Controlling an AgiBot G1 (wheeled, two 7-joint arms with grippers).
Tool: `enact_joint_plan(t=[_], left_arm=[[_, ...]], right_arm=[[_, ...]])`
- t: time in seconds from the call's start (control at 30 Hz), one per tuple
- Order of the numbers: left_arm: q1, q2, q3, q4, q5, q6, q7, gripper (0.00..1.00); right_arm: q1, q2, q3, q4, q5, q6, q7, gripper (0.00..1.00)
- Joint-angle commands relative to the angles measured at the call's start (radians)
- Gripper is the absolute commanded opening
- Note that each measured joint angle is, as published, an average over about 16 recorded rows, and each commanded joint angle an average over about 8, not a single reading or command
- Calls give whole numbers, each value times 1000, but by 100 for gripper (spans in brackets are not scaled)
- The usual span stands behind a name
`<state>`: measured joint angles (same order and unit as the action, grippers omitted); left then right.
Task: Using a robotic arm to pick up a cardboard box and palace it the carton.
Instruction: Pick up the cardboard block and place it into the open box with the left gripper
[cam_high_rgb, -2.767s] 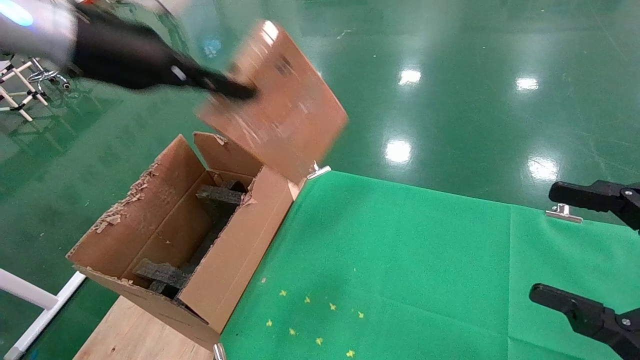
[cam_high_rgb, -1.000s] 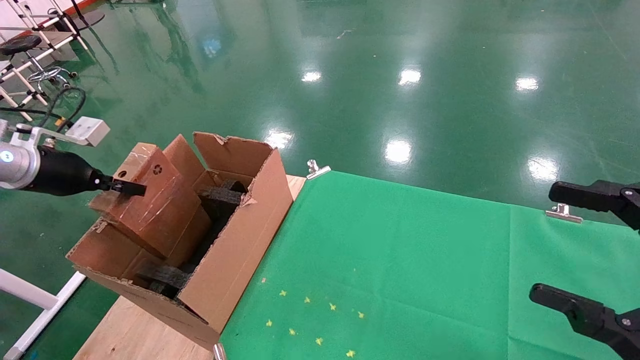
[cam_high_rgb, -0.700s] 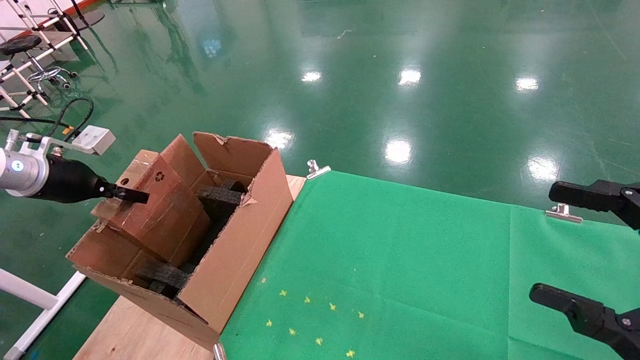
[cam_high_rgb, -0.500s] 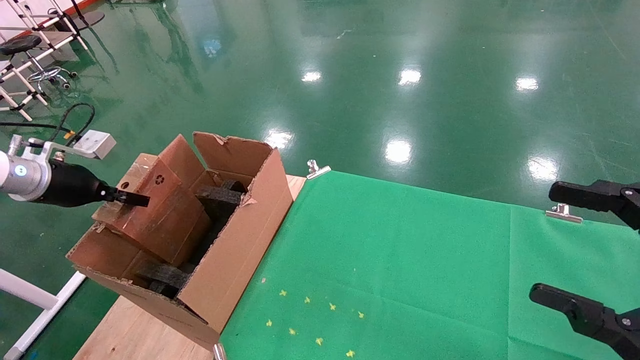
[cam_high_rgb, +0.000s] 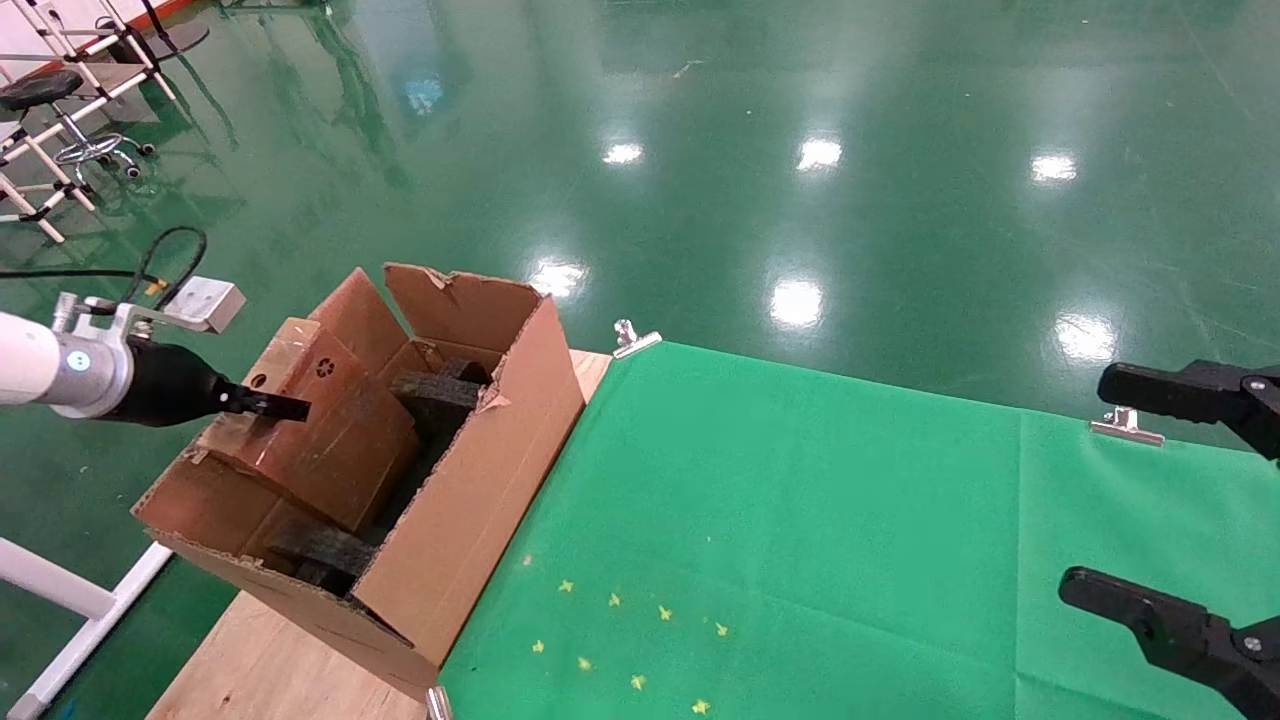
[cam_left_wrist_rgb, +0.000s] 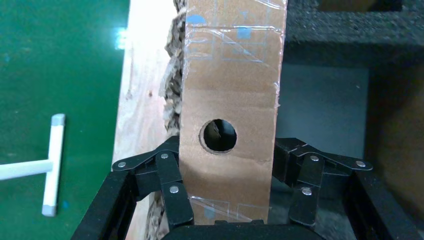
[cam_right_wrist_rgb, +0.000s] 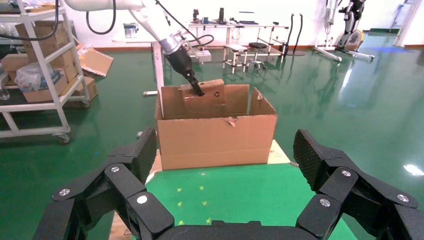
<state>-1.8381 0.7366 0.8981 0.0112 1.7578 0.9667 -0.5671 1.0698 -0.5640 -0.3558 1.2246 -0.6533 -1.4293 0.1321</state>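
At lower left of the head view, the carton sits on the tabletop edge, the cardboard box tilted and partly lowered inside. Clamped on it, the left claw has release remaining (judging so). Right claw spreads wide, lower right.

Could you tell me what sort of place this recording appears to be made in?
Probably a robotics lab or workshop hall. The glossy green floor stretches wide, a shelving cart holds boxes, and workbenches line the far wall. The left gripper holds the cardboard box in the carton.
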Motion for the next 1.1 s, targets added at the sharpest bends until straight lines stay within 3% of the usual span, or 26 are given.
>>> enact_joint_plan(t=[0.03, 1.1], left_arm=[[13, 5, -3, 1, -4, -28, -4, 0], [179, 83, -37, 2, -53, -158, -45, 0]], right_arm=[[0, 0, 0, 0, 0, 0, 0, 100], [0, 0, 0, 0, 0, 0, 0, 100]])
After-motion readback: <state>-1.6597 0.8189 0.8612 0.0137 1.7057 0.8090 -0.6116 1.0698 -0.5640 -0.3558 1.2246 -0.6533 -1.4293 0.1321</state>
